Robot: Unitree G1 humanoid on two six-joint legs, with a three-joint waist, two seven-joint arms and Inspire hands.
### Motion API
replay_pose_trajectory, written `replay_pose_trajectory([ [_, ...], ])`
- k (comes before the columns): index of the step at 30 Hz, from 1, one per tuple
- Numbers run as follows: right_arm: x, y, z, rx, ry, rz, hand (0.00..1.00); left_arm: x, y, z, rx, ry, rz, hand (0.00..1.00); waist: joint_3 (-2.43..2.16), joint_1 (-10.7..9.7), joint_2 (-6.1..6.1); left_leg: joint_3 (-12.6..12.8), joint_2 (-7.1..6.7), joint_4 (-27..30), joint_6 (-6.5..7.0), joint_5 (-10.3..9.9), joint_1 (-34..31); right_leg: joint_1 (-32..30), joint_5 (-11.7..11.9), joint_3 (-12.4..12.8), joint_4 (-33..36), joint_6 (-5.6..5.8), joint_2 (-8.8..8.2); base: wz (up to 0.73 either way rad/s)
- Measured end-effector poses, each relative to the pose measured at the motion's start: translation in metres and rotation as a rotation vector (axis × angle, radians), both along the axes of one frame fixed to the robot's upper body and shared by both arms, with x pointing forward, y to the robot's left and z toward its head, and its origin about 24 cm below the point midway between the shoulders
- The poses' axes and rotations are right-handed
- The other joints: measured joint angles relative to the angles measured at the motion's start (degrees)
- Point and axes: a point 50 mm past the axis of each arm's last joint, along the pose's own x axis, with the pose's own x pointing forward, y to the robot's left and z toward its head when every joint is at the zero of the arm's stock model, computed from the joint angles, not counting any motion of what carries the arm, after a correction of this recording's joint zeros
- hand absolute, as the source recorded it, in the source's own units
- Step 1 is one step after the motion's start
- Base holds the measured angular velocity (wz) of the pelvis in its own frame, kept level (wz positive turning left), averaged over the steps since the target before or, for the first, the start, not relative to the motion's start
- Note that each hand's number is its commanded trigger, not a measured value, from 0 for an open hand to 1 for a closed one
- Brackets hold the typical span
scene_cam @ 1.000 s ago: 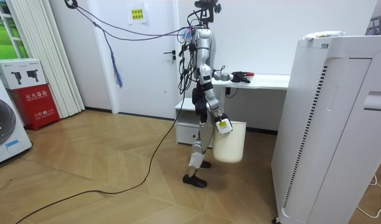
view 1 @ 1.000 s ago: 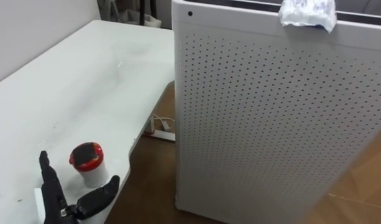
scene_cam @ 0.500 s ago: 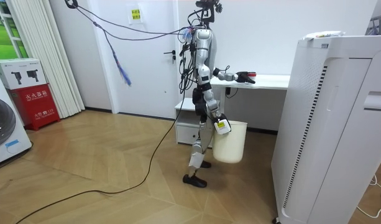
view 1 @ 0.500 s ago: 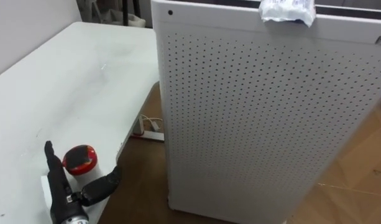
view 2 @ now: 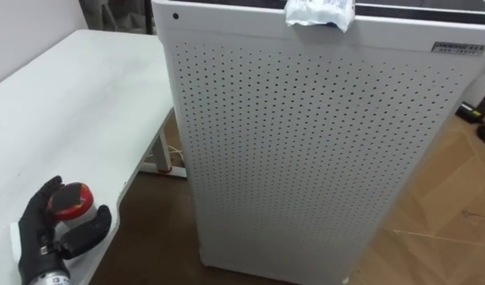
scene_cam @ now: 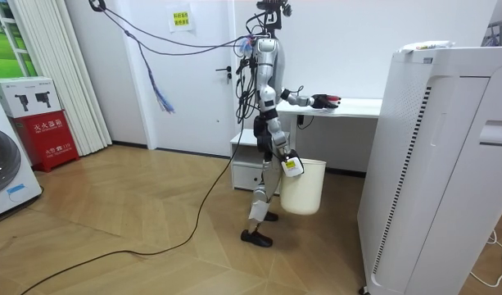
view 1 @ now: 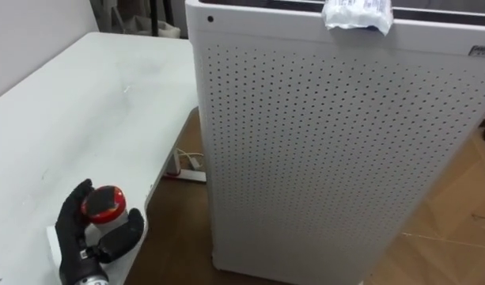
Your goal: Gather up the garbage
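My left hand [view 1: 92, 237] is at the near edge of the table [view 1: 84, 119]. A second ago its fingers stood straight up beside the little red-lidded cup [view 1: 106, 204]. Now fingers and thumb are closing round it from both sides, but I don't have it grasped yet. The cup is still sitting on the table top, not yet lifted. I take that to mean the reaching is over and the grasp comes next, then the lift and the carry to the bucket [scene_cam: 304, 188].

The room view shows that bucket hanging at my right hand [scene_cam: 292, 166], low down on the near side of the table. I cannot tell from there how that hand's fingers are set on it.

On the floor under the table's far edge lies a white power strip [view 1: 191, 162]. Just past the table's end stands a tall white cabinet [view 1: 321, 158] with a dotted front. A crumpled bit of plastic wrap [view 1: 357, 14] lies on its top, possibly more garbage for later.

As for writing, the cabinet has a small label [view 1: 481, 51] on its top corner, too small to read. In the room view a printed sheet [scene_cam: 180, 18] hangs on the wall well away from the table, and a red box [scene_cam: 50, 135] carries lettering I cannot make out.
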Motion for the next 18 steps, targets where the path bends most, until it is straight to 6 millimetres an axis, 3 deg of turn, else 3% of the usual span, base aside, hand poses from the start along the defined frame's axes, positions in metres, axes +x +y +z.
replay_pose_trajectory([
  [12,0.0004,0.0008,-0.0003,0.0,0.007,0.003,1.0,0.0005,0.0017,-0.0017,-0.052,0.008,0.029,1.0,-0.09,-0.28,-0.19,0.87,0.13,0.01,0.0,0.0,0.15,-0.21,0.0,0.37,0.01,0.0,0.0,-0.01],
  [18,0.0064,0.0045,0.0015,0.004,-0.016,0.023,1.0,0.0087,0.0014,-0.0018,-0.094,0.007,0.007,1.0,0.13,-0.14,-0.42,2.48,0.65,-0.32,0.0,0.0,0.88,-0.42,0.06,1.66,0.88,-0.1,0.23,-0.13],
])
